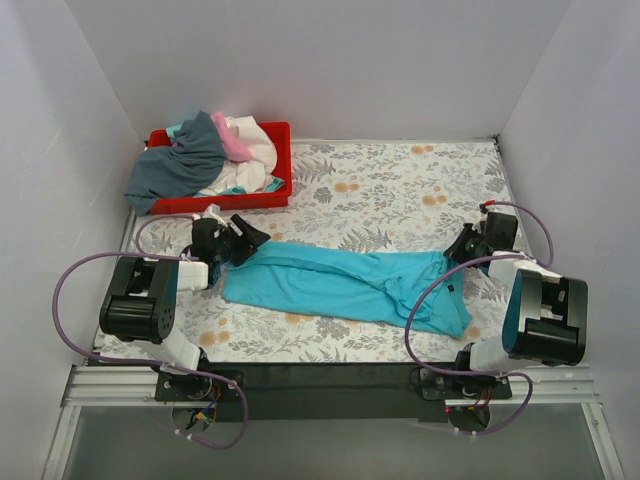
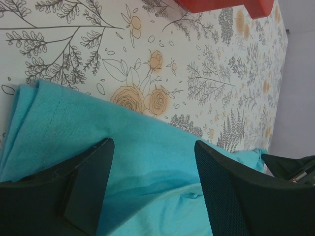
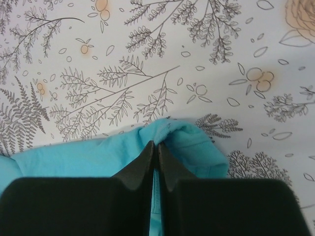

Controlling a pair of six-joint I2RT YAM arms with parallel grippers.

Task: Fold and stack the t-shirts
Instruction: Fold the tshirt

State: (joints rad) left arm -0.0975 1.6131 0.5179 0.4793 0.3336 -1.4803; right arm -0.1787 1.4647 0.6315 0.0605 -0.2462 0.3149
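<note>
A bright turquoise t-shirt (image 1: pixel 340 283) lies stretched and creased across the near middle of the floral table. My left gripper (image 1: pixel 243 240) is open over its left end; in the left wrist view the cloth (image 2: pixel 147 162) lies between the spread fingers (image 2: pixel 88 182). My right gripper (image 1: pixel 462 245) is shut on the shirt's right end; in the right wrist view a pinched fold of turquoise cloth (image 3: pixel 182 140) sits at my closed fingertips (image 3: pixel 156 145). A slate grey shirt (image 1: pixel 180 165), a white one (image 1: pixel 255 150) and a pink one (image 1: pixel 233 143) lie heaped in the red tray (image 1: pixel 280 165).
The red tray stands at the back left, its corner showing in the left wrist view (image 2: pixel 226 6). White walls close the table on three sides. Purple cables loop beside both arms. A black rail (image 1: pixel 320 378) runs along the near edge.
</note>
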